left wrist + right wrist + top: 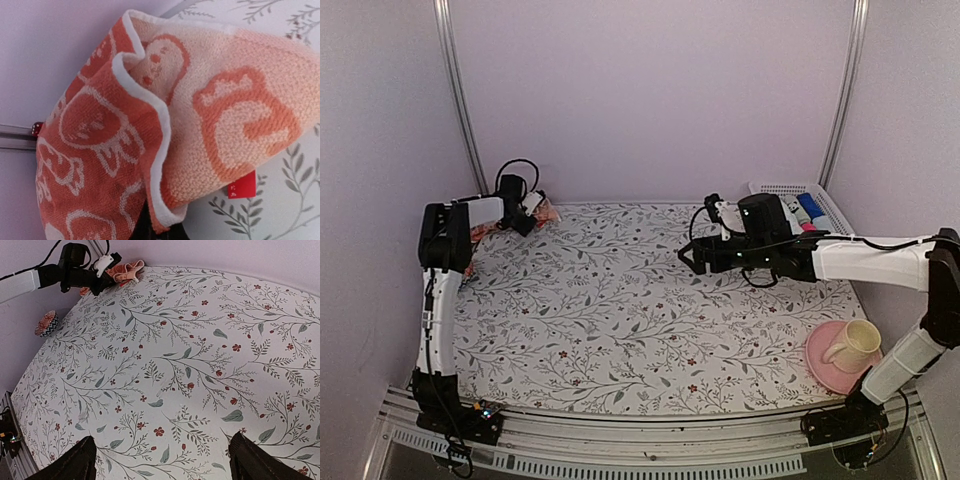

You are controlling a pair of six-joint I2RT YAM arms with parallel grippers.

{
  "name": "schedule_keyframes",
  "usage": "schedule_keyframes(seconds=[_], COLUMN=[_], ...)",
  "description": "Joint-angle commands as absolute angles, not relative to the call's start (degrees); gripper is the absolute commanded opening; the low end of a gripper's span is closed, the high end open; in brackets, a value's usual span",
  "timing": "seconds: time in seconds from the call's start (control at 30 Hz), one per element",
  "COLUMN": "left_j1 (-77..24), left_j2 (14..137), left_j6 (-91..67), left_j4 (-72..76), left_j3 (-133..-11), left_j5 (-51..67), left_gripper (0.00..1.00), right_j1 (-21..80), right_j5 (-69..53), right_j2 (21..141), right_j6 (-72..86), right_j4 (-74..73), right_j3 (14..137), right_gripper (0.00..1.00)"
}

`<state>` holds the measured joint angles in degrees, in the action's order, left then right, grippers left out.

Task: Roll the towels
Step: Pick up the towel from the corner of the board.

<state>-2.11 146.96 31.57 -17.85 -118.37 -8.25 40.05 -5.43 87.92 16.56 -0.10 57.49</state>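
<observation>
At the far left corner of the table, from above, find the left gripper closed on the orange-red towel, bunched small near the back wall. Cannot read the prints from there.

Up close in the left wrist view, get what the overhead lacks: white cartoon faces on the towel, a paler reverse side folded over, a white hem, and a small red tag at the lower edge. Fills nearly that whole frame, so shows almost nothing of the fingers, only a dark sliver at the bottom under the cloth.

From the right wrist view, spot the same gripper and towel far off at the top left, plus a small patterned bowl by the table's left edge. Hard to make out from above, beside the left arm.

Further right, over the floral cloth, find the right gripper spread wide, holding nothing, well apart from the towel. Confirmed by its own camera: two dark fingers cut off at the bottom corners, bare cloth between.

At the far right, only from above, see a white basket of coloured rolled towels, partly hidden behind the arm, and a cream cup on a pink plate at the near corner.
</observation>
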Motion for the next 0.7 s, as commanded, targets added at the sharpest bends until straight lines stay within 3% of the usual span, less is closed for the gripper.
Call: schedule_keyframes(seconds=[0.0, 0.4, 0.67], left_j1=[-4.6, -14.0, -17.65], left_j2=[137.86, 102.26, 91.44], left_j6=[32.72, 37.02, 32.04], left_j4=[-20.14, -25.7, -26.62], left_j3=[-109.54, -78.17, -65.47], left_j5=[0.44, 24.69, 34.32], left_gripper=[0.0, 0.0, 0.0], right_j1=[40.72, 44.1, 51.29], right_j5=[-5.96, -12.04, -16.23], right_j2=[89.4, 93.51, 100.74], right_j6=[15.0, 6.27, 9.29], right_j4=[0.0, -1.56, 2.43], right_j3=[59.46, 61.77, 67.12], right_gripper=[0.92, 0.92, 0.87])
